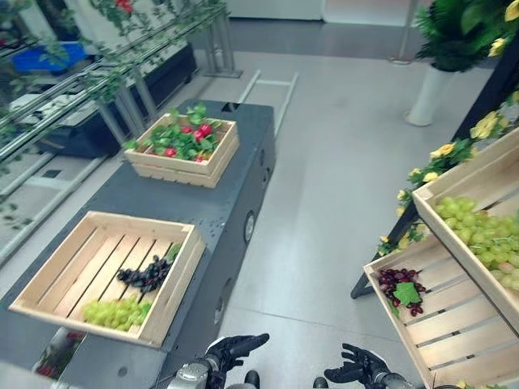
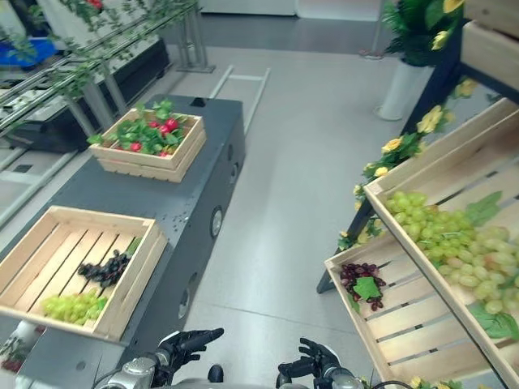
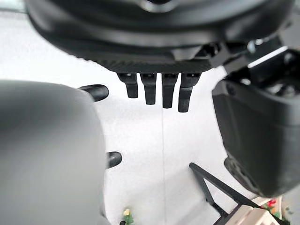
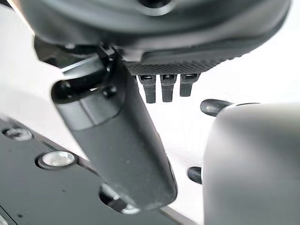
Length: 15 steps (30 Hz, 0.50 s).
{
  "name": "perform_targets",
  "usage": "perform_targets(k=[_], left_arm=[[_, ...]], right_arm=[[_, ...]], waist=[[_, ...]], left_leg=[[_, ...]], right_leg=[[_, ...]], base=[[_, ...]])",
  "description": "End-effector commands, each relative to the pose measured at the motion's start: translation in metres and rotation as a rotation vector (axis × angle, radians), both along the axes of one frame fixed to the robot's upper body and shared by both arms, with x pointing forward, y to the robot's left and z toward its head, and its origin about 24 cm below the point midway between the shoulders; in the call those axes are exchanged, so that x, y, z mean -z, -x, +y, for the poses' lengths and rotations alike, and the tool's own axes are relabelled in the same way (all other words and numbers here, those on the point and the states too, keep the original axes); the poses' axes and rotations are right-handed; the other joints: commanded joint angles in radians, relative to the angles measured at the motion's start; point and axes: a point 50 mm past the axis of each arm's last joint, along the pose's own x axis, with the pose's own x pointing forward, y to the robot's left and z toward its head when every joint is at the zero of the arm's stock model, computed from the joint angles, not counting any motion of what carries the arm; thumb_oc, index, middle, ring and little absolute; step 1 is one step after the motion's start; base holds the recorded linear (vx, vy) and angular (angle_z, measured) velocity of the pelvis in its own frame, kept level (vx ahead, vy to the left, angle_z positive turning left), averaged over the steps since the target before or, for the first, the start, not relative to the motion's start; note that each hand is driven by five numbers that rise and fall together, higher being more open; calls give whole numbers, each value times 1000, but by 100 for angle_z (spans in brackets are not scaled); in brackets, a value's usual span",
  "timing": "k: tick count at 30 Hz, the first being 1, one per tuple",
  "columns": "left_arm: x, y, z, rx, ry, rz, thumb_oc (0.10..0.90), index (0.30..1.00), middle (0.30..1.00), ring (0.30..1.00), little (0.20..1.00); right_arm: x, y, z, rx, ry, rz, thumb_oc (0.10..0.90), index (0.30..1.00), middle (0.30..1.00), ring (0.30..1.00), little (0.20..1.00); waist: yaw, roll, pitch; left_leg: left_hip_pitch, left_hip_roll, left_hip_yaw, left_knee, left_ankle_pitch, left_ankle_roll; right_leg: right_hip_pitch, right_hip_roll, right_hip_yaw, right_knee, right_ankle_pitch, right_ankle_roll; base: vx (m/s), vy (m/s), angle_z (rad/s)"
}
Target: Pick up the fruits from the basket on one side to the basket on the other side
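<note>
Both hands low at robot's front, empty, fingers loose: left hand, right hand. Dark grapes and green grapes sit in the near crate, forward-left (left hand nearer). Target side likely the shelf crate on the right.

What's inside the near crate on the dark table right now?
The near crate holds a dark grape bunch and a green grape bunch on bare slats. Its front wall hides the nearest strip of floor.
</note>
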Motion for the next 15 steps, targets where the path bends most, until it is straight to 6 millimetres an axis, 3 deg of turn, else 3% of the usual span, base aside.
perform_targets(k=[1, 2, 3, 5, 7, 10, 15], left_arm=[[-20, -35, 6, -22, 54, -153, 800, 900, 900, 900, 900], [-20, -35, 6, -23, 61, -151, 800, 900, 900, 900, 900], [-18, -32, 4, -52, 111, -118, 800, 900, 900, 900, 900], [-15, -29, 1, -61, 122, -85, 800, 900, 900, 900, 900], [-10, -24, -5, -27, 103, -41, 800, 900, 900, 900, 900], [-7, -21, -8, -58, 80, -39, 800, 900, 900, 900, 900], [-7, -20, -1, -61, -20, -66, 800, 900, 900, 900, 900]], right_arm=[[-10, -22, -3, -51, -14, -79, 800, 900, 900, 900, 900], [-10, -22, -3, -50, -13, -78, 800, 900, 900, 900, 900], [-9, -20, -5, -47, -9, -72, 800, 900, 900, 900, 900], [-9, -18, -6, -27, -9, -69, 800, 900, 900, 900, 900], [-7, -14, -6, 31, -11, -68, 800, 900, 900, 900, 900], [-6, -13, -6, 60, -4, -69, 800, 900, 900, 900, 900], [-6, -12, -3, 64, 4, -102, 800, 900, 900, 900, 900]], waist=[[0, -54, 16], [-2, -51, 15], [-8, -36, 10], [-15, -28, 8], [-33, -27, 6], [-29, -27, 3], [13, -42, -17]], left_leg=[[-18, -9, 33, -34, -31, 28], [-12, -3, 40, -58, -20, 24], [6, 31, 77, -162, 38, 4], [-11, 65, 131, -202, 77, -17], [-59, 110, 264, -202, 83, -44], [-59, 113, 280, -202, 77, -39], [4, 44, 231, -199, 31, 10]], right_leg=[[11, 23, -32, 33, -7, -7], [13, 25, -34, 31, -8, -7], [24, 34, -49, 21, -17, -8], [34, 39, -69, 12, -24, -10], [49, 28, -142, 3, -33, -5], [50, 9, -173, 16, -39, 0], [76, -78, -216, 51, -42, 60]], base=[[50, 72, 3], [117, 150, 15], [124, 162, 41], [107, 163, 60], [118, 168, 78], [159, 293, 100], [222, 391, 18]])
